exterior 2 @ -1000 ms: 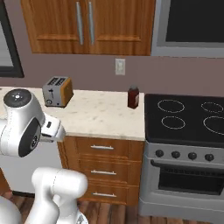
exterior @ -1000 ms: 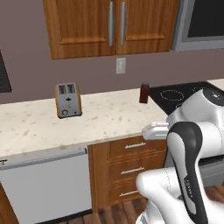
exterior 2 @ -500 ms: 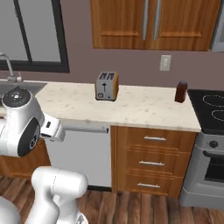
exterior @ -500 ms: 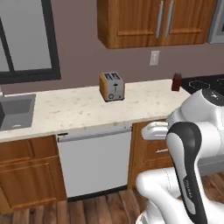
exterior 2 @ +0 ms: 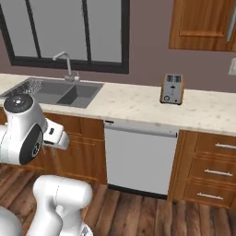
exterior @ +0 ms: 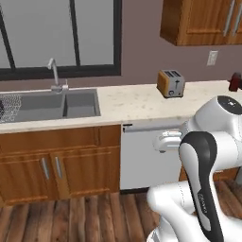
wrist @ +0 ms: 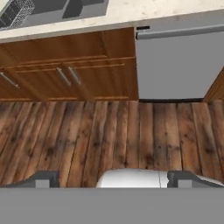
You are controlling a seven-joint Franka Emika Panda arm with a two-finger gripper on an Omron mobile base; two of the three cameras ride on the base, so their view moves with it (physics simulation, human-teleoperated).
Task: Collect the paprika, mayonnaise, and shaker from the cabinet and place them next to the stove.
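The cabinet (exterior: 203, 21) hangs at the top right with its doors shut; in the right base view the cabinet (exterior 2: 205, 25) is also at the top right. The paprika (exterior: 235, 82) stands on the counter at the far right edge. The mayonnaise and the shaker are hidden, and the stove is out of view. My gripper (wrist: 113, 180) points down at the wooden floor in front of the lower cupboards, its dark fingertips (wrist: 43, 179) wide apart, open and holding nothing. The arm is folded close to the base.
A toaster (exterior: 171, 83) (exterior 2: 172, 89) stands on the pale counter. A steel sink (exterior: 47, 105) (exterior 2: 60, 92) with a faucet lies under the window. A dishwasher (exterior: 142, 156) (exterior 2: 138, 156) and drawers (exterior 2: 212, 161) are below the counter.
The whole picture has shifted: the base has driven left along the counter. The stove has left the view and the sink and window have come in. The arm stays folded, gripper open.
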